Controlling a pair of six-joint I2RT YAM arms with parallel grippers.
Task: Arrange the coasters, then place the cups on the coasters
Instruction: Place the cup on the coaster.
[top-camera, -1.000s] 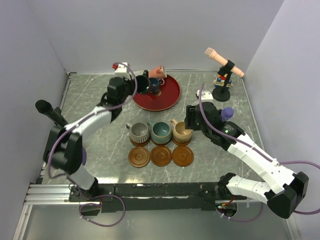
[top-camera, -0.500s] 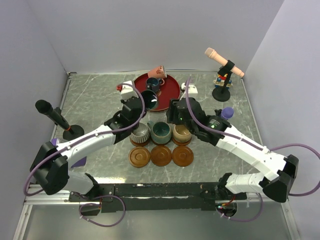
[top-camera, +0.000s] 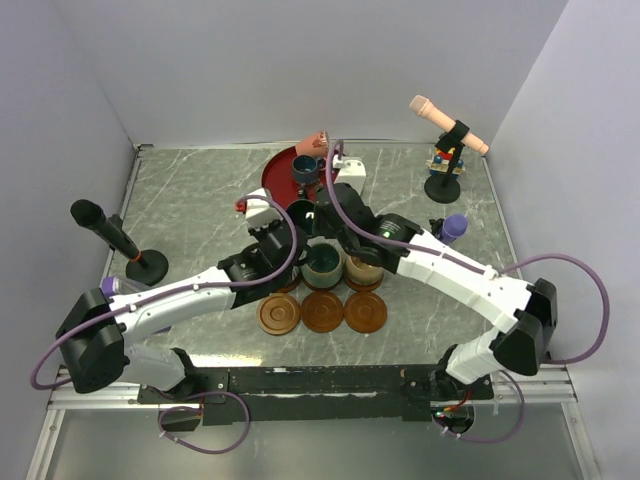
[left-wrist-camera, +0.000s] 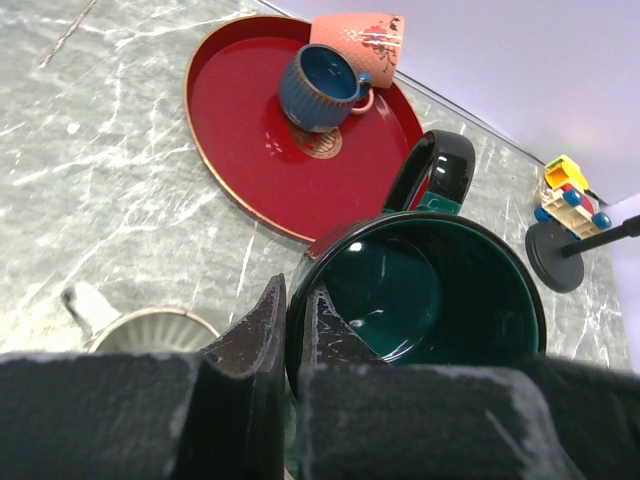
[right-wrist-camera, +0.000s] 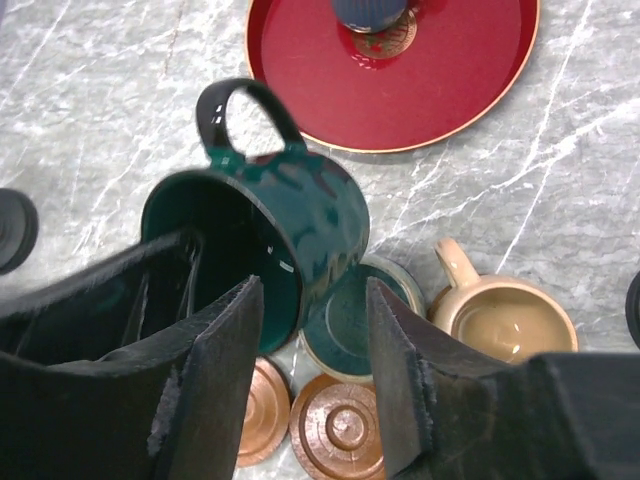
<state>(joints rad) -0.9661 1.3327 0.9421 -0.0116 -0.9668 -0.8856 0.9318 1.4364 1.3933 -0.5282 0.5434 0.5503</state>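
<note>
The left tool (left-wrist-camera: 293, 300) is clamped on the rim wall of the dark green cup (left-wrist-camera: 430, 290), with what looks like one finger inside and one outside. The right tool (right-wrist-camera: 313, 295) has its fingers apart around the same cup. One sits in front of the mouth and the other past the outer wall. I can't tell if either pad touches, and I see no grip.

Key relation: the cup sits right between the two tools. By my read it's off the surface, roughly above the teal cup (right-wrist-camera: 345, 335), with the beige cup (right-wrist-camera: 505, 335) just beside that. Both arms are at it, but only the left carries it.

Attitude: tilted, not upright. In the right wrist view its axis runs roughly along the line between the right fingers. The mouth is tipped towards the left tool and the base faces the other way. The handle sticks out on the far side, towards the red plate (left-wrist-camera: 240, 130).

Target, I'd say: the three bare coasters (top-camera: 322, 311) in the near row, just nearside of the occupied row. So the cup has to come towards the bases and level out before going down. My guess is a handover or re-grip first.

Further out, the grey ribbed cup (left-wrist-camera: 150, 325) is under the left wrist. The dark blue cup (left-wrist-camera: 320, 90) is on the plate, and the terracotta-pink cup (left-wrist-camera: 360, 35) is tipped over at its far rim.
</note>
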